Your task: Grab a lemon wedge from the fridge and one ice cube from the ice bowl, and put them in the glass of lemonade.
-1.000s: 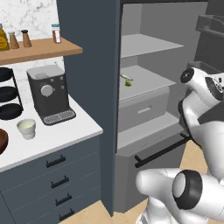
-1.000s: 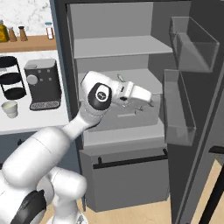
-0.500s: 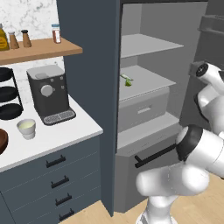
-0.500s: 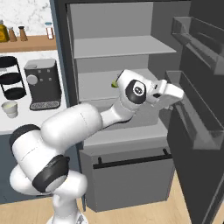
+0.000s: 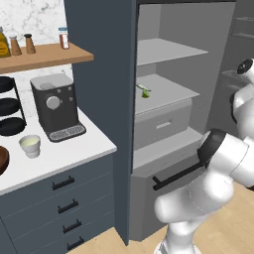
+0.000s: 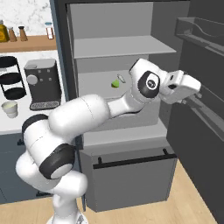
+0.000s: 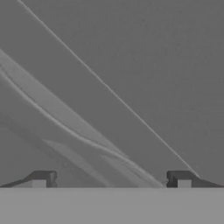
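Left base view was read from the left: the ice bowl (image 5: 2, 159) showed as a brown rim at the frame's left edge on the desk (image 5: 59, 158), with the glass of lemonade (image 5: 30, 146) just right of it and a dark coffee machine (image 5: 53, 105) behind that. Further right stood the fridge (image 5: 101, 74), open, and the lemon wedge (image 5: 144, 92) was seen lying on a middle inner shelf (image 5: 168, 89), near that shelf's front left.

In the right base view the wedge (image 6: 116, 83) was seen left of the white hand, and the gripper (image 6: 196, 89) was held out to the right, close to the bins of the open fridge door (image 6: 197, 122) and well apart from the wedge. The jaws were seen spread wide in the hand view, with nothing between them; grey door surfaces were faced.

The first step, fetching the wedge, was judged to be in hand, with nothing yet grasped. The next move was judged to call for the hand being swung back leftward into the fridge and lowered over the wedge.

Room was judged tight: the shelf above, the drawer front below and the door bins at the right bounded the reach, while the shelf around the wedge lay open.
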Robot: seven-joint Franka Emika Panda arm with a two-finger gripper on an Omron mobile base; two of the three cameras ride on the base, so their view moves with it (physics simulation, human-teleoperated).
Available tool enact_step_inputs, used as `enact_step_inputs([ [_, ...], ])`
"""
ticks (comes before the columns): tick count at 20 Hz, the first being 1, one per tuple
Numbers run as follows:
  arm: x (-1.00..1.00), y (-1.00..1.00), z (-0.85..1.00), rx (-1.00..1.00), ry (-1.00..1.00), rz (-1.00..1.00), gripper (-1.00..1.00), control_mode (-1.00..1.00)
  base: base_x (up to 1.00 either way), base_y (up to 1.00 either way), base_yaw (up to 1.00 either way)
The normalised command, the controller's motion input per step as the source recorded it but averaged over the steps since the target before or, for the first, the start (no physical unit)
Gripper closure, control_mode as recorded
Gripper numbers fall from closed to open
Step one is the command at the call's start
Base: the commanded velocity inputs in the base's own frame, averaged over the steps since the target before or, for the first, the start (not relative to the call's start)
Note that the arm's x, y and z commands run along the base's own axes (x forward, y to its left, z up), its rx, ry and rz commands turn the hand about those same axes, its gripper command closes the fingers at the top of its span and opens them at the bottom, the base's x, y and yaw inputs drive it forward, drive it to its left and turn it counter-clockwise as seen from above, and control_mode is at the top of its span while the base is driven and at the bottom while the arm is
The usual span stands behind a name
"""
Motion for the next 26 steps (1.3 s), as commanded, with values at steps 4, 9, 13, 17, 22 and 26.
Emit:
enact_step_inputs([
  [4,-0.73,0.91,0.47,0.00,-0.13,0.12,-1.00,-1.00,0.00,0.00,0.00],
  [9,-0.10,1.00,0.27,0.00,-0.05,0.02,-1.00,-1.00,0.00,0.00,0.00],
  [13,0.00,1.00,0.06,0.05,0.00,0.08,-1.00,-1.00,0.00,0.00,0.00],
  [17,0.01,1.00,0.00,0.16,0.01,0.22,-1.00,-1.00,0.00,0.00,0.00],
  [22,0.08,0.97,-0.33,0.29,0.03,0.35,-1.00,-1.00,0.00,0.00,0.00],
  [26,0.00,0.76,-0.57,0.42,0.06,0.40,-1.00,-1.00,0.00,0.00,0.00],
])
